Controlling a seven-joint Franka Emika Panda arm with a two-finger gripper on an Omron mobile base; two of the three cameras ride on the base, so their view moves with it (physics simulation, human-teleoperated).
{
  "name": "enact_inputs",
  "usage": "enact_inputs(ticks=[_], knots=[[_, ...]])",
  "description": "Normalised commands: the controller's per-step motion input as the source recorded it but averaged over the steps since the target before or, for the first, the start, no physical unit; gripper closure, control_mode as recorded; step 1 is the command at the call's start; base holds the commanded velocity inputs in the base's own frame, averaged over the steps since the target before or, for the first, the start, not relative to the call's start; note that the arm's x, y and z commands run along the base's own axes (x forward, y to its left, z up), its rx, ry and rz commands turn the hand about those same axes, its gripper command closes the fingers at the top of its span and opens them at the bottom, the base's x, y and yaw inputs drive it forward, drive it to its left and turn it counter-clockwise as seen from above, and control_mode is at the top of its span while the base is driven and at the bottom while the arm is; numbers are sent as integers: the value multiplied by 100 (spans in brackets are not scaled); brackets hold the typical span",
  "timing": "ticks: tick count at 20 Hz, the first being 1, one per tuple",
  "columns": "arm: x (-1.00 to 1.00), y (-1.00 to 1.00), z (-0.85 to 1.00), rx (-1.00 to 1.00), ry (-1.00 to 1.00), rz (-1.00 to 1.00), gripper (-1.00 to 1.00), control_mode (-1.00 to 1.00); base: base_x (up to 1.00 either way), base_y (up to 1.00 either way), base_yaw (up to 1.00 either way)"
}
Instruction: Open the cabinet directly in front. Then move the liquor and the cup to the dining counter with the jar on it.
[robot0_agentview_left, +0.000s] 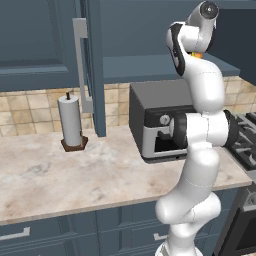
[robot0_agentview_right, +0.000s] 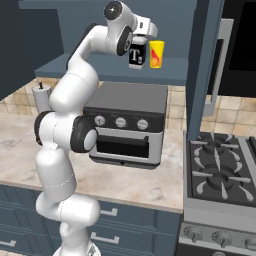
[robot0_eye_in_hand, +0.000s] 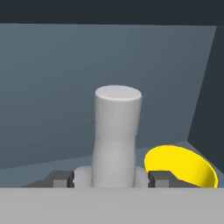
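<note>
A: Where are the task's things found?

B: Inside the open cabinet (robot0_agentview_right: 202, 60), on its lowest shelf. The liquor (robot0_agentview_right: 136, 56) is stood upright, its long axis vertical and its pale capped neck pointed up. The yellow cup (robot0_agentview_right: 156, 54) is set just beside it, mouth up.

A: How is the bottle expected to handle?

B: It is judged stiff, smooth and probably breakable, fairly light, and top-heavy if taken by the neck. A hold low on the shoulder or body is preferred, and the cup must not be knocked.

A: And the gripper (robot0_eye_in_hand: 110, 178)?

B: It is brought level around the bottle, one fingertip (robot0_eye_in_hand: 61, 178) seen at each side of the shoulder. Whether the bottle is actually pinched cannot be told.
</note>
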Motion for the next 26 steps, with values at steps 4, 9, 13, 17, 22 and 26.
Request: enact_inputs(ticks=[4,9,13,17,22,26], knots=[[0,0,0,0,0,0,100,-100,0,0,0],[-3,0,0,0,0,0,100,-100,0,0,0],[-43,0,0,0,-11,0,100,-100,0,0,0],[-67,0,0,2,-24,0,100,-100,0,0,0],[-94,0,-1,6,-39,0,100,-100,0,0,0],[-100,0,-7,16,-47,0,100,-100,0,0,0]])
